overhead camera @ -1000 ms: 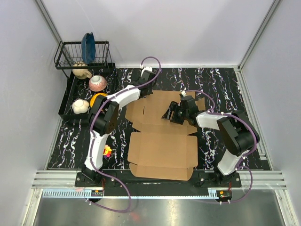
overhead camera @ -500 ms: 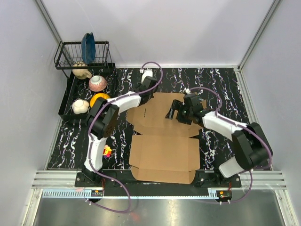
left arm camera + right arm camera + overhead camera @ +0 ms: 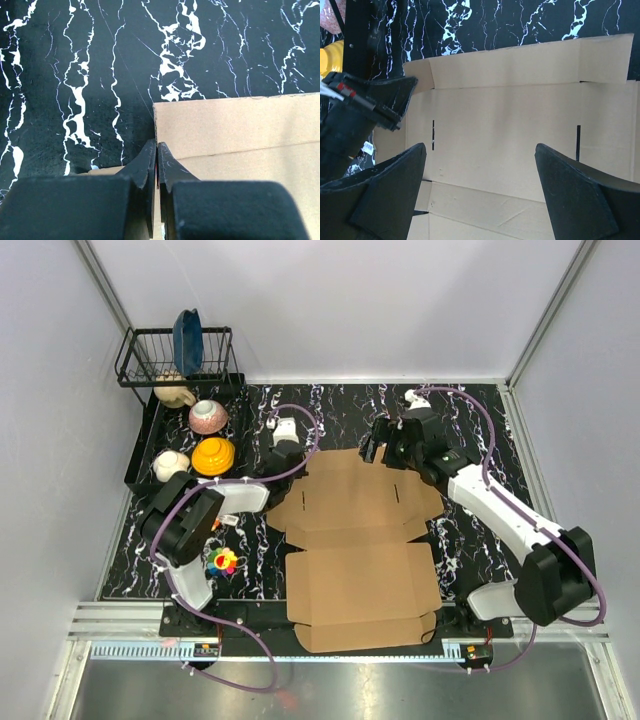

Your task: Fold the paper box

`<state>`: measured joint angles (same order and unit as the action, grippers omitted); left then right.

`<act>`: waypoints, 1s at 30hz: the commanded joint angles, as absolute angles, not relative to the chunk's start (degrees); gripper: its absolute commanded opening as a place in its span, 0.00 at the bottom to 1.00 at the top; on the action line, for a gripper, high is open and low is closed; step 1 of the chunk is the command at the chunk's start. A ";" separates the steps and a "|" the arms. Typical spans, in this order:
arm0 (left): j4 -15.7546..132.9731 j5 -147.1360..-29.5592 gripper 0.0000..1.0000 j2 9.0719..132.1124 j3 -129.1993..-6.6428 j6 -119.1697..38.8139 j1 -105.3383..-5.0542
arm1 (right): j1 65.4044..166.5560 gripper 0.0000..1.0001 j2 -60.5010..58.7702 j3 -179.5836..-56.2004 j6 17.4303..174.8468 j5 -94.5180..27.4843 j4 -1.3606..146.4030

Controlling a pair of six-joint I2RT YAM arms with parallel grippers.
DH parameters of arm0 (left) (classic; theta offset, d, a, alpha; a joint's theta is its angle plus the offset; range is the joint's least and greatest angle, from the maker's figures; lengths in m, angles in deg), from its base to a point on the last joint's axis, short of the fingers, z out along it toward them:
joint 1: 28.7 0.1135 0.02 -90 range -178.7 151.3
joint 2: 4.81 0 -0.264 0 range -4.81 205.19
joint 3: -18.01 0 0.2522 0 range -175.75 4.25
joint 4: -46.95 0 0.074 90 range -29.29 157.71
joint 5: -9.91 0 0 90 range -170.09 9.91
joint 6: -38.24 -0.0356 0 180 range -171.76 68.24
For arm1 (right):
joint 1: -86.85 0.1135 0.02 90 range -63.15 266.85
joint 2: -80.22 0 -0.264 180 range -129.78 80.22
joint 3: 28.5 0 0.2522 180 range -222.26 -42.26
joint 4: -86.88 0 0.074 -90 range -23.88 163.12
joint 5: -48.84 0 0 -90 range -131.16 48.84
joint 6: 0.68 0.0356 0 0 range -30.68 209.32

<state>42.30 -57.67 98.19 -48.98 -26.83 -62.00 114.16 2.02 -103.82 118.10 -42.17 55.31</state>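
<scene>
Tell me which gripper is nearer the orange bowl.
Left. The left gripper, shut at the paper box's left edge, is just right of the orange bowl. The right gripper, open over the box's far part, is farther right.

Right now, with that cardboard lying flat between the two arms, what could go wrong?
The left gripper is shut at the side edge of the paper box; a pull could slip off or tear the cardboard.
The right gripper hangs open over the far panel, holding nothing, so the loose box may slide rather than fold.
The left arm bends close to the orange bowl and colourful toy; a swing might knock them.
</scene>
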 commanded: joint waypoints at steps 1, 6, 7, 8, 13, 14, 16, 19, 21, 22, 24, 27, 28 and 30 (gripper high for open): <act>23.29 -61.63 0.03 94.07 -43.75 -30.21 -62.27 | 114.10 0.96 0.15 -108.70 114.64 -44.50 53.60; 5.46 -67.33 0.04 93.27 -40.14 -37.77 -62.27 | 114.10 0.95 -1.26 -110.46 114.90 -45.46 55.71; -1.18 -68.21 0.05 93.45 -39.35 -40.31 -62.27 | 114.01 0.95 -1.96 -110.63 114.64 -45.81 56.15; -4.29 -69.79 0.04 93.97 -37.95 -41.38 -62.27 | 114.10 0.95 -2.22 -110.81 114.29 -45.82 56.68; -22.30 -74.20 0.09 96.34 -32.16 -44.72 -62.88 | 114.10 0.93 -3.80 -110.64 107.19 -44.68 62.03; -24.43 -74.11 0.10 97.31 -31.36 -44.81 -63.15 | 114.10 0.93 -4.07 -110.81 105.95 -44.50 62.56; -28.12 -73.67 0.10 98.02 -29.95 -43.94 -63.94 | 114.10 0.92 -4.16 -111.69 101.57 -42.93 63.09; -31.30 -71.13 0.03 99.16 -27.92 -44.28 -65.26 | 114.10 0.92 -3.72 -113.27 96.64 -41.25 63.36; -31.92 -69.81 0.00 100.04 -27.57 -44.72 -66.05 | 114.10 0.92 -3.02 -113.97 94.61 -38.27 64.41; -32.53 -69.28 0.00 100.30 -27.57 -45.68 -66.49 | 114.10 0.92 -3.02 -114.15 92.42 -35.39 65.11; -33.59 -67.44 0.00 101.18 -27.22 -46.74 -67.63 | 114.10 0.90 -3.80 -115.29 90.12 -32.73 64.77; -34.74 -65.85 0.00 101.62 -26.69 -48.76 -68.68 | 114.10 0.89 -5.91 -116.09 84.06 -29.30 62.92; -34.74 -65.85 0.00 101.62 -26.78 -49.29 -68.95 | 114.10 0.89 -6.18 -114.61 82.66 -28.94 63.88; -34.74 -65.67 0.00 101.71 -27.04 -50.69 -69.56 | 114.10 0.88 -6.44 -113.28 81.16 -26.15 65.90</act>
<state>-10.99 -66.72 101.33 -27.24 -47.00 -67.94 114.12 -5.02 -113.85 88.88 -32.93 62.33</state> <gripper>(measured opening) 0.009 0.891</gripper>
